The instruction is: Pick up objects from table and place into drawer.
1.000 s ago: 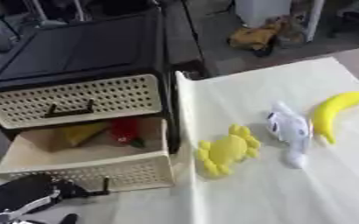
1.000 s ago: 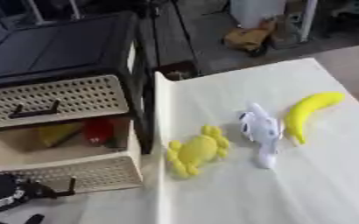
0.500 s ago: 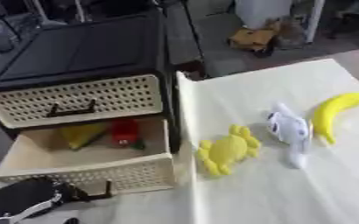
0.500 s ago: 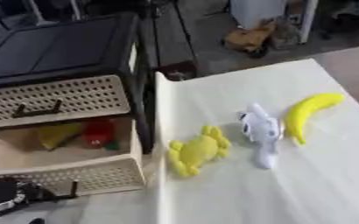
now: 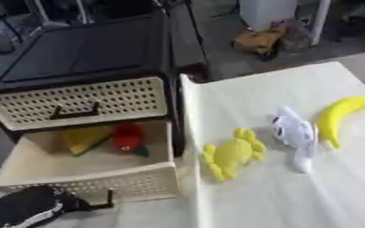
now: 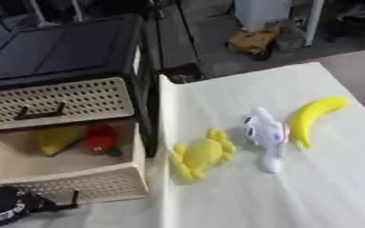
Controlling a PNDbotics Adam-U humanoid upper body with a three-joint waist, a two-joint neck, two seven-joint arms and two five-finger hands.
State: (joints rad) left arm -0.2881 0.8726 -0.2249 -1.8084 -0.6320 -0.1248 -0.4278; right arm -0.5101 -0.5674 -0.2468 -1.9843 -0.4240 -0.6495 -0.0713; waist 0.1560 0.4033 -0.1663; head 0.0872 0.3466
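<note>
The counter (image 5: 294,196) holds three toys yet to go — banana (image 5: 340,116), white plush (image 5: 295,135), yellow crab (image 5: 231,153). The open drawer (image 5: 84,178) already has two. Left robot hand (image 5: 26,208) sits by the drawer handle — fingers unclear.

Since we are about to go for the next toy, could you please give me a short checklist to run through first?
1. Lower drawer pulled open: ok.
2. Room left in it beside the red item and yellow item: ok.
3. Yellow crab toy, white toy and banana lying on the table, uncovered: ok.
4. Left hand clear of the drawer opening: ok.
5. Left hand's fingers open: cannot tell.
6. Right hand ready: cannot tell, out of view.
</note>
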